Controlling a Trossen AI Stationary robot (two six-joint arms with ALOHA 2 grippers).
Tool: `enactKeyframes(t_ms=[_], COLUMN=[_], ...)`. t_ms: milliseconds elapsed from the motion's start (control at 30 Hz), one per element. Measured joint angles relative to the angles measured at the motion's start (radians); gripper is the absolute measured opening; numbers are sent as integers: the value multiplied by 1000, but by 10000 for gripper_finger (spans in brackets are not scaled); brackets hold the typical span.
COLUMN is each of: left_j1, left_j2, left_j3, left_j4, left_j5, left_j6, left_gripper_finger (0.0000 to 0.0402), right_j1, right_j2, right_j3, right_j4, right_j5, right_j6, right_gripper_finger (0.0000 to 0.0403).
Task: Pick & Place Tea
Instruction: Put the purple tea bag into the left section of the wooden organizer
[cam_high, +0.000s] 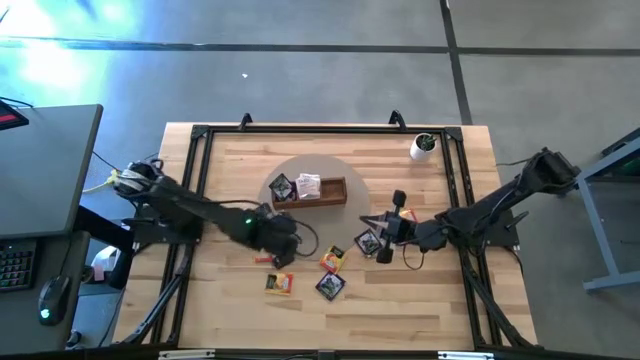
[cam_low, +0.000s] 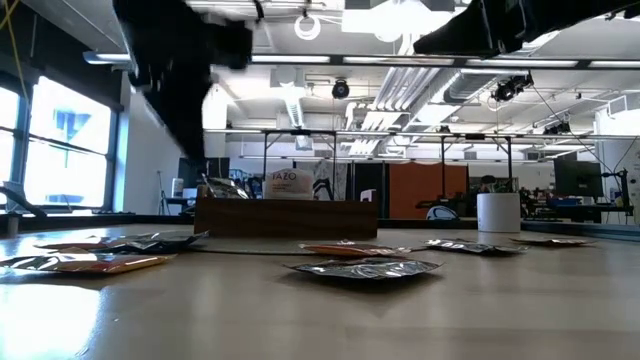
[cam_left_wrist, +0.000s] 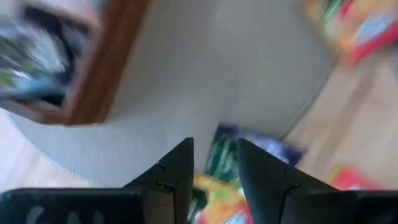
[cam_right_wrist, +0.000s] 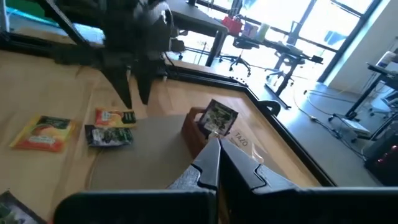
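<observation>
Right pincer (cam_high: 383, 238) has its fingers together just right of the desk's centre, beside a dark sachet (cam_high: 367, 243); it holds nothing. Left pincer (cam_left_wrist: 214, 168) hangs with fingers apart above a sachet (cam_left_wrist: 219, 163) at the grey mat's (cam_high: 345, 170) edge. Other loose sachets lie toward the front edge, a few already in the wooden tray (cam_high: 330, 192); next, lower the left pincer to the sachets at the mat's edge.
</observation>
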Motion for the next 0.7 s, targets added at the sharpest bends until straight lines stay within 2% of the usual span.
enactKeyframes(t_ms=[133,367,467,700], left_j1=[105,172,178,176], left_j2=[82,162,184,182], left_j3=[0,0,0,0], left_j4=[-32,0,24,45], left_j5=[187,352,378,334], left_j6=[107,296,334,377], left_gripper_finger=[119,119,119,119], right_j1=[0,0,0,0], right_j2=[0,0,0,0], right_j3=[0,0,0,0], right_j4=[0,0,-3,-8], right_j5=[-20,-42,-42,-42], right_j6=[2,2,2,2], right_gripper_finger=[6,2,5,3])
